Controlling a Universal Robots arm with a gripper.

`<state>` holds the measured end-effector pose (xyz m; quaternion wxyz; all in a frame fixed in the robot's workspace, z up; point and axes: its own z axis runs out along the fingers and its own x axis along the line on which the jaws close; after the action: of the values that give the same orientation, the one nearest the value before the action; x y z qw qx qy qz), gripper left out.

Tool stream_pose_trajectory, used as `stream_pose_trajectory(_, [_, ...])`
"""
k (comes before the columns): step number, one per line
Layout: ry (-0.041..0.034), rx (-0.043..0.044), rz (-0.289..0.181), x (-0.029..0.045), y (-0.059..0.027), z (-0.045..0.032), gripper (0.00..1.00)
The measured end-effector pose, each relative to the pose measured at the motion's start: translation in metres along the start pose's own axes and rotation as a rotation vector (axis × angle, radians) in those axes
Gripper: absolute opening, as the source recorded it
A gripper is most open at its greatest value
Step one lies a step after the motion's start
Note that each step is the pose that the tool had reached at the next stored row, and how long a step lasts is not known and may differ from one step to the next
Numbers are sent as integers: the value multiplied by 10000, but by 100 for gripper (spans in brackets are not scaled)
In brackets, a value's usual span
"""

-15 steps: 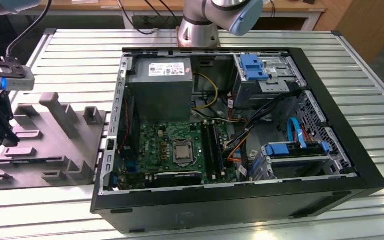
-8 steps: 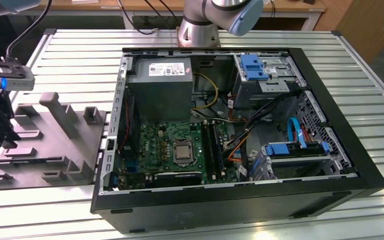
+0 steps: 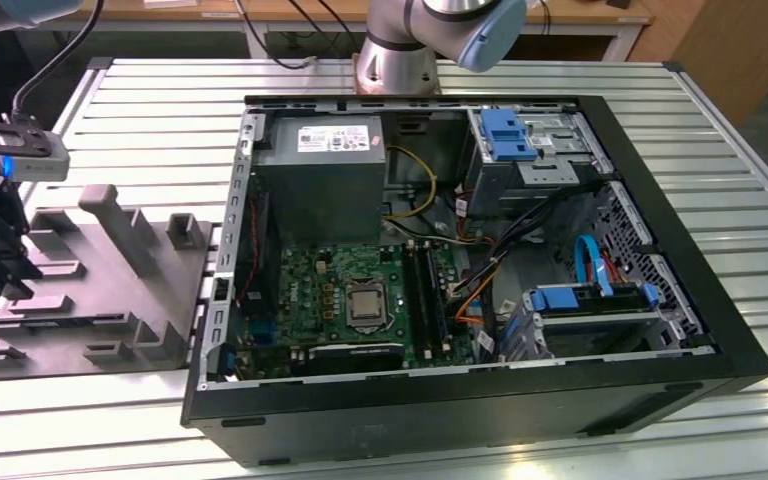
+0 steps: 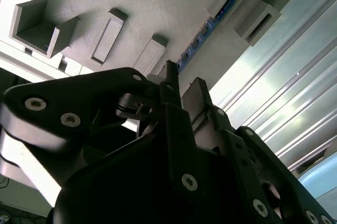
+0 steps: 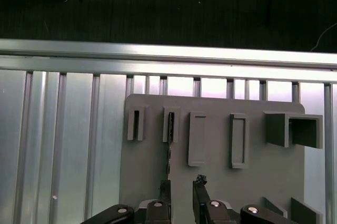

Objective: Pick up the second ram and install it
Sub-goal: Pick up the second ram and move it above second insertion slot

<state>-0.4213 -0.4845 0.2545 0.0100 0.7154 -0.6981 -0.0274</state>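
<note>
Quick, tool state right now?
Tool: open, clamping nothing; fingertips close to the second ram standing in the gray holder.

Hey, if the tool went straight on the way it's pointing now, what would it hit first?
Probably the second ram, standing on edge in the gray holder, right ahead of the open tool; depth is unclear.

Exterior view looks steeply down; both wrist views closely face the grey fixture (image 5: pixel 142 174) (image 4: pixel 158 2).

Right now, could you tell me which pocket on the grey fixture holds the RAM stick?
The narrow pocket beside the two wider pockets: the second ram stands on edge in it; the wider ones hold nothing.
</note>
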Motion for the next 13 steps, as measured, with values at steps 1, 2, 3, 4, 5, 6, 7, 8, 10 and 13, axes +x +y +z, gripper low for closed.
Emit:
stream_pose_trajectory(1, [0,1,0,0,0,0,32])
stream_pose_trajectory(2, [0,0,0,0,0,0,32])
stream_pose_trajectory(3, [0,0,0,0,0,0,32])
stream_pose_trajectory(4, [0,0,1,0,0,0,38])
stream_pose_trajectory(5, [0,0,1,0,0,2,38])
stream_pose_trajectory(6, [-2,3,0,1,0,11,38])
stream_pose_trajectory(7, [-1,1,0,1,-1,23,38])
stream_pose_trajectory(8, [0,-1,0,1,-2,38,38])
stream_pose_trajectory(10, [0,1,-4,2,-3,64,38])
stream_pose_trajectory(13, [0,1,-11,22,-4,80,38])
